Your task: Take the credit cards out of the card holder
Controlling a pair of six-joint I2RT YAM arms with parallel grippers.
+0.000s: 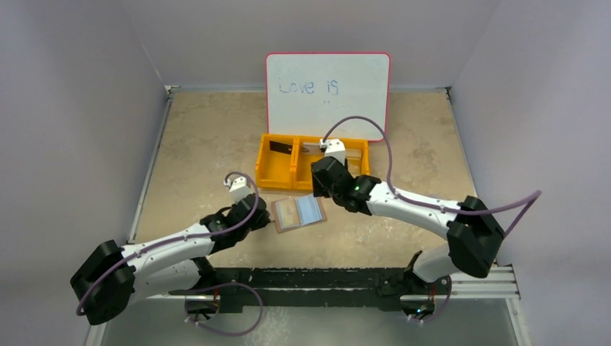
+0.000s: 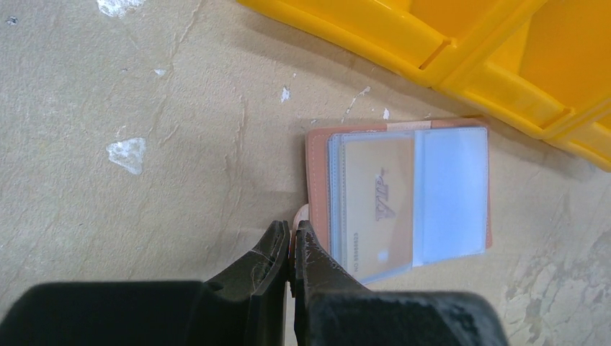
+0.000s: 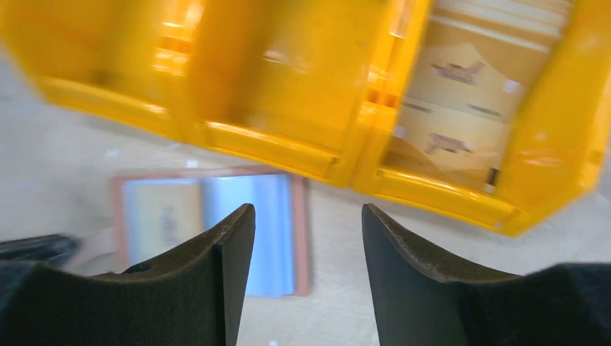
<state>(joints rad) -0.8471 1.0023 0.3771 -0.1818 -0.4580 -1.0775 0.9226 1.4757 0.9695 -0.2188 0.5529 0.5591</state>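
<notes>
The brown card holder (image 1: pixel 299 213) lies open on the table, its clear pockets facing up. A beige credit card (image 2: pixel 378 209) sits in its left pocket; the right pocket (image 2: pixel 450 191) looks pale blue. My left gripper (image 2: pixel 293 227) is shut on a small pinkish tab at the holder's left edge (image 2: pixel 315 180). My right gripper (image 3: pixel 308 207) hangs open with nothing between its fingers, over the table between the holder (image 3: pixel 216 223) and the orange tray (image 3: pixel 274 148). A black card (image 1: pixel 282 148) lies in the tray's left compartment, and beige cards (image 3: pixel 461 108) lie in another.
The orange three-compartment tray (image 1: pixel 277 180) stands just behind the holder. A whiteboard (image 1: pixel 328 86) with writing leans on the back wall. Grey walls close in the table on the left, right and back.
</notes>
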